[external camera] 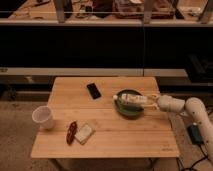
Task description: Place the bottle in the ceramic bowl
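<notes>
- The gripper (149, 99) reaches in from the right edge of the wooden table (125, 135) and sits at the bowl's right rim; its fingers are starting to open at the base end of the bottle (131, 99)
- That bottle lies roughly level, stretching left from the fingers across the green ceramic bowl (128, 109), cap end past the left rim; whether it touches the glaze or hangs just above I cannot tell
- It looks like light, stiff plastic with a smooth, probably slippery label; being about as long as the bowl is wide, it may bridge the rim or roll, so holding it at one end suits a gentle lowering
- The bowl is likely heavy enough to stay put, yet chippable if knocked
- A dark phone (93, 90) lies up-left of the fingers, near the bowl but apart
- Far left of the fingers: a white cup (43, 117), a dark red object (72, 132) and a flat white packet (84, 133), none obstructing
</notes>
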Controlling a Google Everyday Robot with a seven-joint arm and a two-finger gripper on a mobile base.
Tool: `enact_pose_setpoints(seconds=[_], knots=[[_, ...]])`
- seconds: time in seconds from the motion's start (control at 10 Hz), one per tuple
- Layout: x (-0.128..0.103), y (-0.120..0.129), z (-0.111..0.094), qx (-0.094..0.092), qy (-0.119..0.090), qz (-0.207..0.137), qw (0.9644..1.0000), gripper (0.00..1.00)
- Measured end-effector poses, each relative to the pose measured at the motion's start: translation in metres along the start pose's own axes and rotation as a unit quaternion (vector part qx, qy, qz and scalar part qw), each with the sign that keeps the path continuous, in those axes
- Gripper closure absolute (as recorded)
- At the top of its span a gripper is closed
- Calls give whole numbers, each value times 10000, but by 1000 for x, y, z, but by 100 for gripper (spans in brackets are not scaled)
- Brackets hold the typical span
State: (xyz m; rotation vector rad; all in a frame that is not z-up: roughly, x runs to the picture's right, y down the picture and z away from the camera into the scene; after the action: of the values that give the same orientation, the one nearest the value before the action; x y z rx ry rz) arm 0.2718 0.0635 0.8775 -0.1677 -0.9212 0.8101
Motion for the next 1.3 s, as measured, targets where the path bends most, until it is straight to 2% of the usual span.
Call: enact_pose_setpoints(seconds=[0.1, 0.2, 0.4, 0.6, 1.3], knots=[[2, -3, -1, 11, -11, 10, 10000, 71], [2, -5, 0, 3, -38, -9, 10000, 59], [1, -3, 5, -54, -84, -42, 9999, 43], [-3, -2, 7, -120, -103, -114, 9998, 22], [-4, -1, 7, -124, -102, -119, 9998, 20]])
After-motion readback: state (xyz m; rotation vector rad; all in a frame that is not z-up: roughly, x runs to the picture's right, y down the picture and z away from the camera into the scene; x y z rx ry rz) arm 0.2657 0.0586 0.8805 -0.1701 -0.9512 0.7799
